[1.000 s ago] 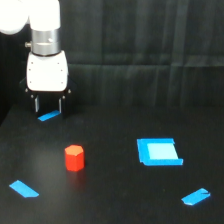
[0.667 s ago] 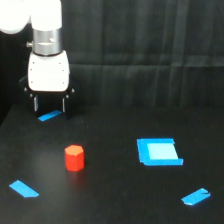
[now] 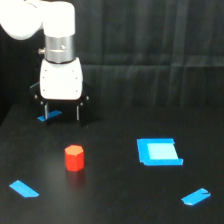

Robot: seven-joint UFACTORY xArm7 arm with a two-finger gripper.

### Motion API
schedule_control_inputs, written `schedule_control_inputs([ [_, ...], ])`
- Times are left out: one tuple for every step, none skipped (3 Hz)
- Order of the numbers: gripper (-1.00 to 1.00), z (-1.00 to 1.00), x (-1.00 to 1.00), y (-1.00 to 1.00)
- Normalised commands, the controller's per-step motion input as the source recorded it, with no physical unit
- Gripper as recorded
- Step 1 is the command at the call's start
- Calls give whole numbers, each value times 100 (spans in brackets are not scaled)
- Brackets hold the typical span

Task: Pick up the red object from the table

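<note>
Nearest the camera, low in the frame, two blue tape strips lie flat on the table [image 3: 115, 200]: one strip [image 3: 24, 188] at the lower left and another [image 3: 196, 196] at the lower right, both angled and well apart from everything else, so they look like fixed markings and not things to be handled. A little farther up, left of centre, the red object [image 3: 74, 157] stands upright on its flat end with bare black surface all round it, touching nothing; that open margin on every side should let fingers come down on either flank without catching a neighbour. To the right of centre, at about the same depth, sits the blue square patch [image 3: 159, 151], flat and well apart from the block. Farther back, in the upper left of the frame, the gripper [image 3: 62, 111] hangs from the white arm with its two dark fingers [image 3: 78, 111] pointing straight down and spread apart, nothing between them, poised above the table just over a further blue strip [image 3: 49, 115] at the far left. It is behind and slightly left of the block, not over it, so the pick has not begun. The downward pose suits a vertical grasp; the arm must first travel toward the camera and align over the block.
</note>
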Motion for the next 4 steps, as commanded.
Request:
schedule_control_inputs([
  [100, 41, 66, -78],
  [100, 38, 44, -76],
  [98, 22, 39, -90],
  [99, 16, 37, -90],
])
